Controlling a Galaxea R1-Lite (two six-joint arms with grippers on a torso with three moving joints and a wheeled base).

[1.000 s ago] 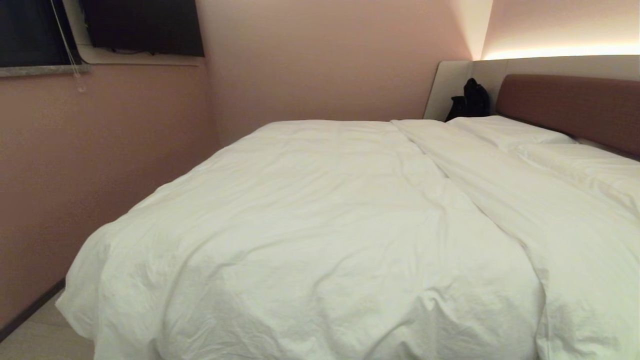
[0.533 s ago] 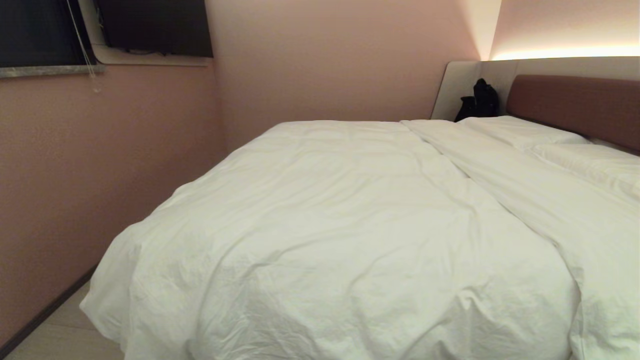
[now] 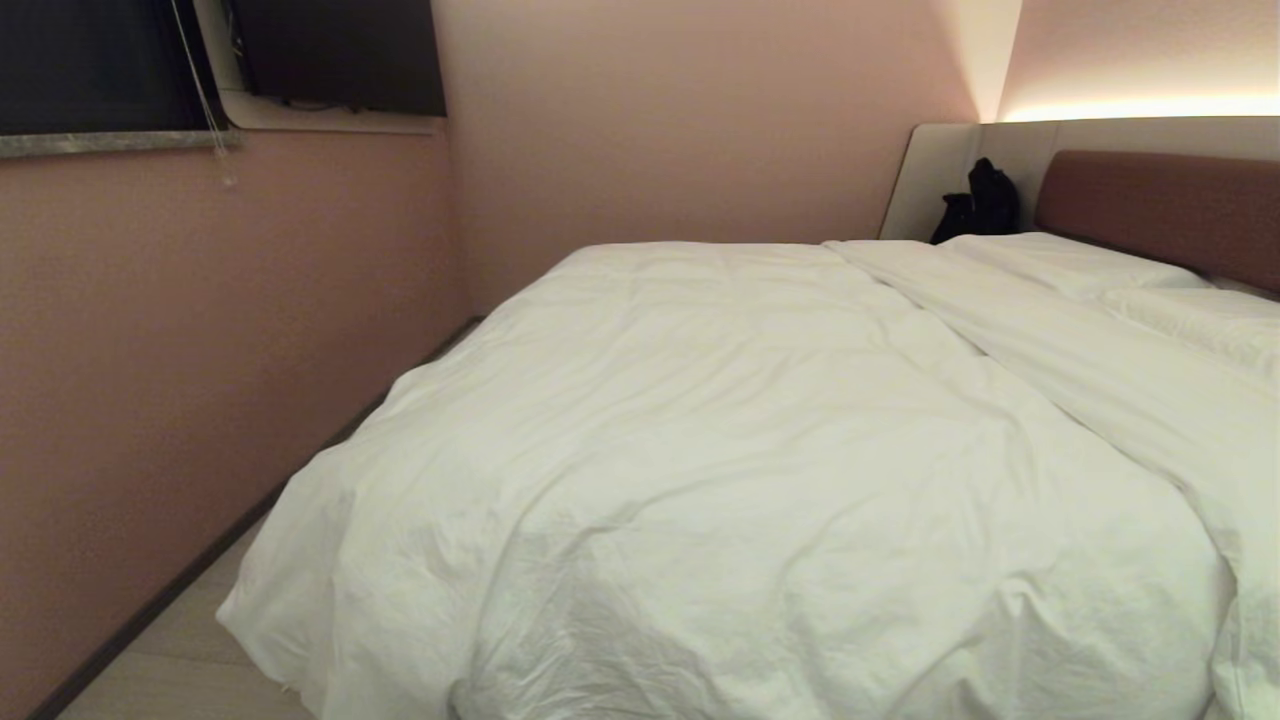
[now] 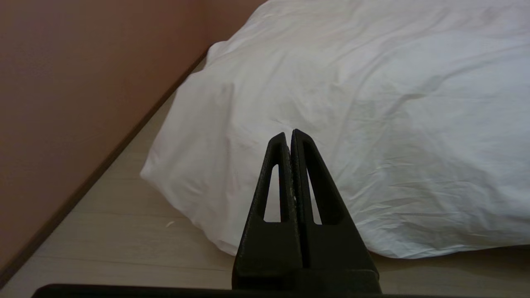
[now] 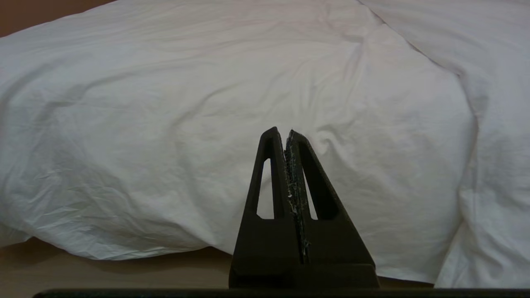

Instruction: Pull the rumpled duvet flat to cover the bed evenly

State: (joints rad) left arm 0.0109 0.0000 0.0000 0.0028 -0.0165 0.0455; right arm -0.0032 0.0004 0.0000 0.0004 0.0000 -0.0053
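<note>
head: duvet (image 3: 760, 470) spread, creased, across bed (image 3: 1160, 205); pillows (image 3: 1075, 262) by headboard; black bag (image 3: 980, 200) behind; pink wall (image 3: 180, 330) close on left | left wrist: left gripper (image 4: 290, 134) closed, empty, off duvet corner above floor (image 4: 124, 240) | right wrist: right gripper (image 5: 282, 133) closed, empty, facing duvet edge

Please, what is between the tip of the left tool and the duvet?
Nothing: in the left wrist view only air separates the left tool from the duvet.
</note>
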